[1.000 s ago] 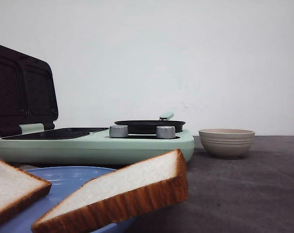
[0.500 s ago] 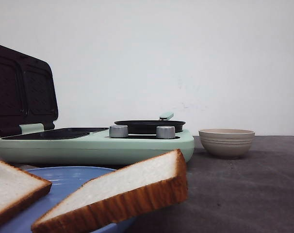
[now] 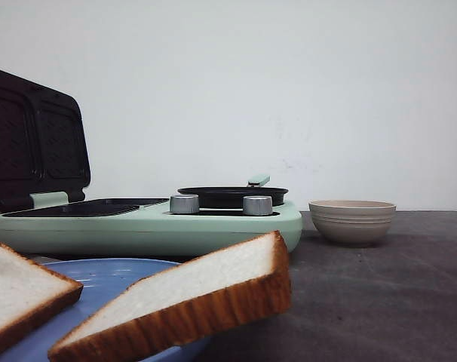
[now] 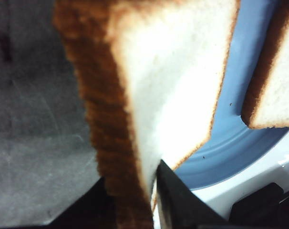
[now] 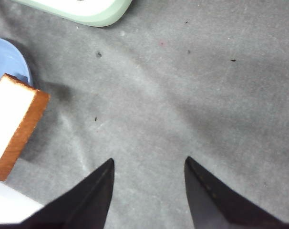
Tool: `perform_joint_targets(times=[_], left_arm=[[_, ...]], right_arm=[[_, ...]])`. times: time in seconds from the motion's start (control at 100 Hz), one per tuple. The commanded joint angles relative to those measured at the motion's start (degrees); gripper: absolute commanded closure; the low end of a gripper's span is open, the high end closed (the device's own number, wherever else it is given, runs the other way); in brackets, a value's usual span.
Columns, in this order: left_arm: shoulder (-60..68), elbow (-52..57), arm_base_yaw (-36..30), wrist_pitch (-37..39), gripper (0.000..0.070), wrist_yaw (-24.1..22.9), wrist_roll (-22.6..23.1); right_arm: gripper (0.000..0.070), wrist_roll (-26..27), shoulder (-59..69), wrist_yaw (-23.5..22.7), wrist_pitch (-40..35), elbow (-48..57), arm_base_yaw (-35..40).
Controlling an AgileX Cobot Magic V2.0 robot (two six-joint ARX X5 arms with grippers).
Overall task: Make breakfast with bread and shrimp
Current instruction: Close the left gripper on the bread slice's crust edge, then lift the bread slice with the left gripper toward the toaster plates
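Note:
In the left wrist view my left gripper point(image 4: 133, 177) is shut on one slice of bread point(image 4: 175, 81), its dark fingers pinching the brown crust edge. From the front that slice point(image 3: 191, 298) is at the far left, over the blue plate point(image 3: 111, 273). A second slice of bread point(image 3: 17, 290) lies tilted across the plate, and the left wrist view shows it point(image 4: 278, 90) too. My right gripper point(image 5: 149, 164) hangs open above bare grey tabletop, with the second slice's corner point(image 5: 13, 121) beside it. No shrimp shows in any view.
A mint-green sandwich maker point(image 3: 145, 226) with its dark lid point(image 3: 36, 143) raised stands behind the plate, a small black pan point(image 3: 232, 196) on its right half. A beige ribbed bowl point(image 3: 352, 220) sits to its right; I cannot see inside it. Grey mat point(image 3: 379, 302) covers the table.
Almost nothing: both slices have shifted a few pixels in the front view. The right arm's surroundings look the same.

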Motion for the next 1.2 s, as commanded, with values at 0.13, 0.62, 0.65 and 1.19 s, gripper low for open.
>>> perform_joint_targets(times=[0.13, 0.62, 0.65, 1.19], left_arm=[[-0.2, 0.7, -0.2, -0.2, 0.0697, -1.0, 0.7], [-8.4, 0.7, -0.2, 1.9, 0.0697, -2.6, 1.2], [-9.0, 0.7, -0.2, 2.3, 0.0697, -2.6, 1.1], [-22.5, 0.7, -0.2, 15.6, 0.0697, -7.0, -1.1]], right_arm=[[0.0415, 0.5, 0.3, -0.2, 0.5, 0.9, 0.3], [0.0415, 0.5, 0.3, 0.0, 0.6, 0.9, 0.3], [0.0415, 0.5, 0.3, 0.0, 0.6, 0.9, 0.3], [0.0415, 0.7, 0.3, 0.0, 0.6, 0.9, 0.3]])
